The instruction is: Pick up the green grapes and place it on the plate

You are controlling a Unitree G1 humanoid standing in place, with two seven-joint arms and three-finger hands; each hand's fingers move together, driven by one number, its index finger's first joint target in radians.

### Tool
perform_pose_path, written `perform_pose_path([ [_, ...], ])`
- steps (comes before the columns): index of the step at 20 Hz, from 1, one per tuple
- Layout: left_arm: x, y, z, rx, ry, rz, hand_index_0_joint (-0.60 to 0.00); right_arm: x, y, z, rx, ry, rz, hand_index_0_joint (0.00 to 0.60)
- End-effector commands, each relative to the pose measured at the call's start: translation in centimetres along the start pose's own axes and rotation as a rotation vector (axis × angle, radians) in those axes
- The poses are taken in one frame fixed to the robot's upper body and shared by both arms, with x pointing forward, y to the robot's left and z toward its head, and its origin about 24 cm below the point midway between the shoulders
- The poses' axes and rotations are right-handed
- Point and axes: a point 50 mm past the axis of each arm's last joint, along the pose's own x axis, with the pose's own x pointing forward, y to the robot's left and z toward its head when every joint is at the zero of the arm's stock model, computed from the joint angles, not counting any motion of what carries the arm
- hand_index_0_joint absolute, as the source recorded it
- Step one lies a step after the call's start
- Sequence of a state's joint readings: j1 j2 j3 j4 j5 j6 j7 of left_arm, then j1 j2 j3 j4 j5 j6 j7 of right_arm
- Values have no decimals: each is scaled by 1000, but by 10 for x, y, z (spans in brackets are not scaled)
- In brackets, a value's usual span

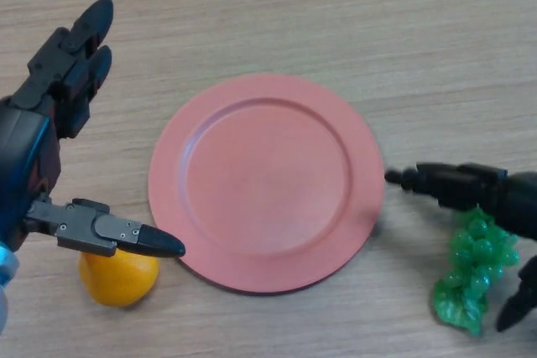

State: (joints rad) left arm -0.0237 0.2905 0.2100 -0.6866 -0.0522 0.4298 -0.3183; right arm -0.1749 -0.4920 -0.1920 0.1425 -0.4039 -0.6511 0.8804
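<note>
A bunch of green grapes (474, 270) lies on the wooden table to the right of the plate, near the front edge of the view. The pink round plate (268, 173) sits in the middle with nothing on it. My right hand (495, 194) comes in from the right and hovers over the grapes. Its fingers (436, 180) stretch straight toward the plate's rim, and its thumb (516, 308) points down on the grapes' right side. The bunch lies between them, and the hand is open. Part of the bunch is hidden under the hand.
My left hand (33, 140) is open at the left, fingers pointing away and thumb reaching over an orange fruit (117, 278) that lies by the plate's front-left rim. Bare wooden table surrounds the plate.
</note>
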Motion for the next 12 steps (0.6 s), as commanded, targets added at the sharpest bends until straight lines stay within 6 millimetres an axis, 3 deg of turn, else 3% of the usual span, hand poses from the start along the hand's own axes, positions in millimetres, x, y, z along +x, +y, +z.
perform_pose_path([
  [1, -6, 14, 25, 93, -138, 52, 0, -12, -29, 0, -190, -40, -161, 0],
  [4, -7, 15, 24, 90, -131, 47, 0, -8, -28, -9, -183, -24, -181, 0],
  [5, -7, 16, 24, 85, -132, 50, 0, -7, -30, -10, -88, -30, -207, 0],
  [6, -7, 16, 24, 85, -132, 50, 0, -7, -30, -10, -87, -31, -211, 50],
  [9, -7, 17, 23, 83, -132, 51, 0, -11, -36, -13, -86, -24, -307, 450],
  [10, -8, 17, 23, 83, -131, 52, 0, -13, -38, -17, -100, -4, -367, 550],
  [11, -7, 16, 22, 87, -130, 52, 0, -16, -40, -23, -121, 35, -414, 600],
  [12, -7, 16, 22, 88, -129, 51, 0, -16, -40, -24, -142, 44, -426, 600],
])
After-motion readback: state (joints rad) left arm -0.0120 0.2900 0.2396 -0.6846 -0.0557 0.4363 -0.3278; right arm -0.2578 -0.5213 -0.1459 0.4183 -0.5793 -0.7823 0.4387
